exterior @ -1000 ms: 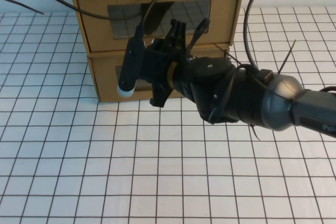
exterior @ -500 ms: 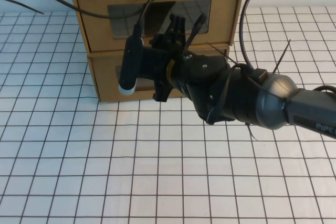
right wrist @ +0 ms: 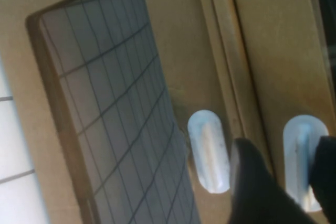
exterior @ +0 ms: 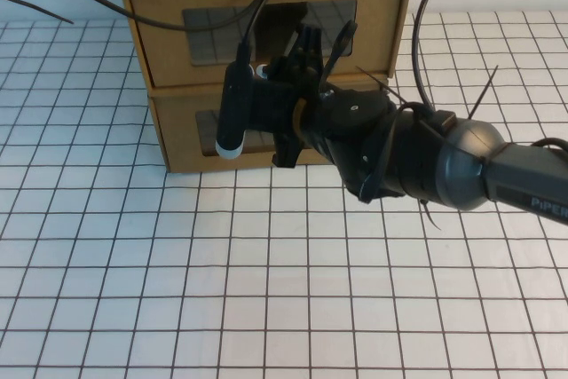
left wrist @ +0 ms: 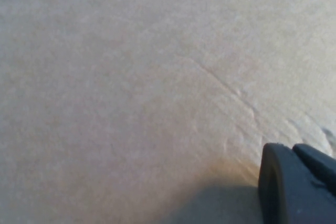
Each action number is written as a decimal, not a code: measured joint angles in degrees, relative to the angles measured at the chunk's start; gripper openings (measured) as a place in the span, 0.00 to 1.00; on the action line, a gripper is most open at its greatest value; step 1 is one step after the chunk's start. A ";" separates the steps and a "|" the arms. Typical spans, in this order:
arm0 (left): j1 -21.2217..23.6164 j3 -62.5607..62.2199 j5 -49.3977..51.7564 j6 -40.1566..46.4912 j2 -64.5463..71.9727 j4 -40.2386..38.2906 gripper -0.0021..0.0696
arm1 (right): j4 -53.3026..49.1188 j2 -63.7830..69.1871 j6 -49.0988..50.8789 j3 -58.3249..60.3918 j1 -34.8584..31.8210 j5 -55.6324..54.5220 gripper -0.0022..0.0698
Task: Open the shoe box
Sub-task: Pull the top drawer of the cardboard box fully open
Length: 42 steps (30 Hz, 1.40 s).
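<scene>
- The right claw (right wrist: 283, 153) is held wide and rolled on its side, with a white handle (right wrist: 303, 140) framed between its jaws. No pinch on it is shown yet.
- The handle is straddled in this way, it is judged, so that it can be gripped and the front drawn outward.
- A second handle (right wrist: 208, 150) is seen just beside it, across the seam between two stacked boxes. Next to it is a window (right wrist: 105, 103) in which the table's grid is mirrored.
- The straddled handle is judged to belong to the upper box (exterior: 160, 6), against whose front the claw is seen from above.
- The lower box (exterior: 177, 144) is set beneath it. Both appear shut, and they are placed at the back of the table (exterior: 266, 290), left of middle.
- The right arm (exterior: 444, 166) is stretched in from the right, so that the front is met head-on.
- The left claw (left wrist: 296, 184) is found outside the high view, close to a pale surface shown only by its own camera. Whether it is wide or narrow cannot be told, and it is judged to be parked.
</scene>
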 joint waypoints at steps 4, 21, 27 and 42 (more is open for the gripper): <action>0.00 0.00 0.00 -0.10 0.00 0.00 0.03 | -0.86 0.00 0.85 0.00 0.00 0.00 0.35; 0.00 0.00 0.24 -0.20 0.00 -0.11 0.03 | -1.65 0.23 2.10 -0.65 -0.21 2.71 0.06; 0.00 0.00 0.24 -0.20 0.00 -0.22 0.03 | -1.65 0.37 2.10 -0.78 0.09 3.70 0.05; 0.00 -0.04 1.10 -1.41 0.00 -0.42 0.03 | -1.65 -7.18 3.22 9.77 5.08 6.92 0.04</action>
